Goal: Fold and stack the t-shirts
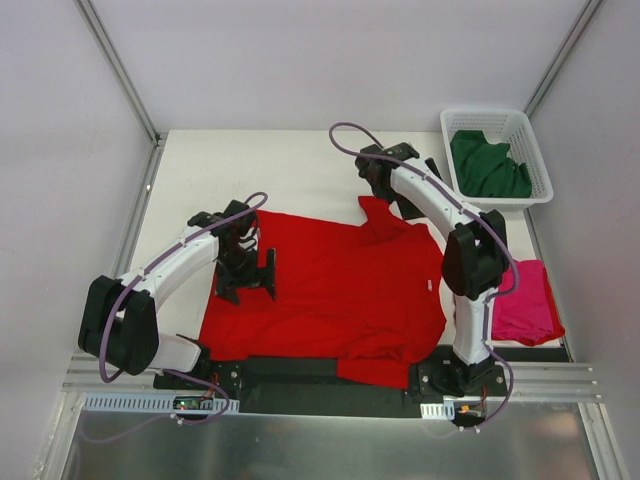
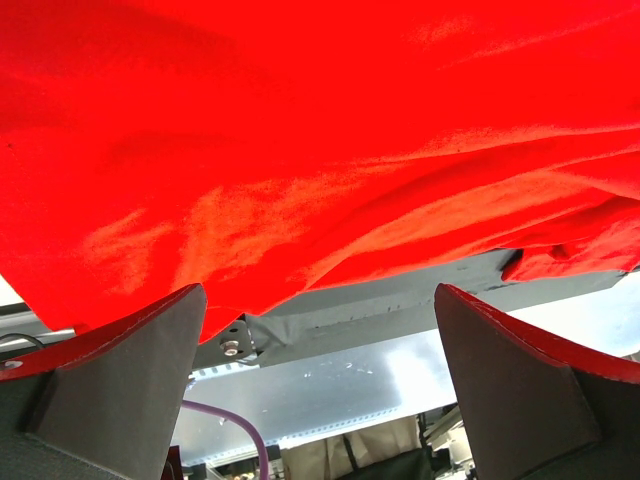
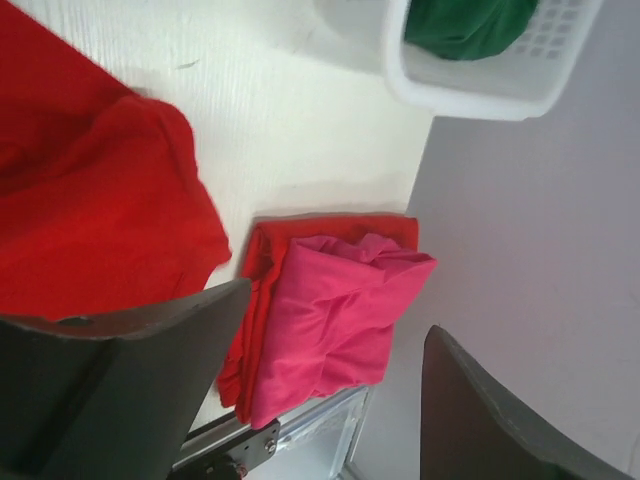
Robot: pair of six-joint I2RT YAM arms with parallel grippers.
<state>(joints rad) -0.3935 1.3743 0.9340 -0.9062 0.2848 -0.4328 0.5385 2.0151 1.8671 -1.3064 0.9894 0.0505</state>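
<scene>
1. The red shirt (image 2: 320,150) is cut off by the top, left and right edges of the left wrist view, so its outline cannot be told there.
2. In the top view the pink shirt (image 1: 530,305) is partly hidden by the right arm (image 1: 470,270).
3. Red fabric (image 3: 262,262) under the pink shirt is mostly covered, and only its edge is seen.
4. The green shirt (image 3: 470,25) and the basket (image 3: 470,95) are cut off by the top edge of the right wrist view.
</scene>
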